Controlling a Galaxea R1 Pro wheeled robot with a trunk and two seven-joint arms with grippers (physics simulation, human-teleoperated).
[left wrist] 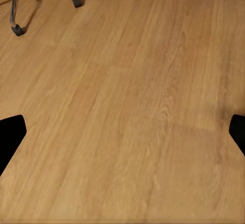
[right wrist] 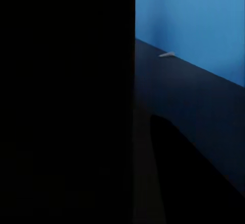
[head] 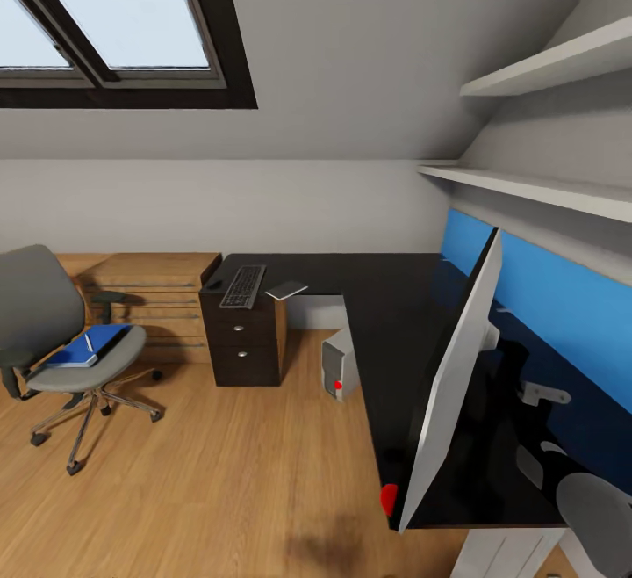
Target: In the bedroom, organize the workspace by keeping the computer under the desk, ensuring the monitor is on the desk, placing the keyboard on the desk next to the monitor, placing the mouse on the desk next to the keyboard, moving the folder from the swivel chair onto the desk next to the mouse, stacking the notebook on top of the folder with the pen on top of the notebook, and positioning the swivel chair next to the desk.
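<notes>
Two dark fingertips (left wrist: pixel 11 134) of the left gripper (left wrist: pixel 122 132) sit at opposite edges of the left wrist view, jaws spread wide, nothing between them, bare wood floor (left wrist: pixel 127 106) beneath. Right gripper: jaws' state cannot be told; the right wrist view is mostly black, with a strip of dark worktop and blue wall panel (right wrist: pixel 194 19) beyond.

Head view: monitor (head: pixel 452 385) stands on the near arm of the black L-shaped worktop (head: pixel 386 297), seen edge-on, red dot at its lower corner. Keyboard (head: pixel 243 286) lies on the far arm above the drawer unit (head: pixel 246 345), mouse (head: pixel 213 284) just beside it, notebook (head: pixel 286 290) near its other side. Computer (head: pixel 338 369) stands on the floor under the worktop. Swivel chair (head: pixel 61 341) is well apart from the worktop, beside the wooden chest (head: pixel 149 292); folder (head: pixel 88 345) lies on its seat with the pen (head: pixel 89 343) on top.
</notes>
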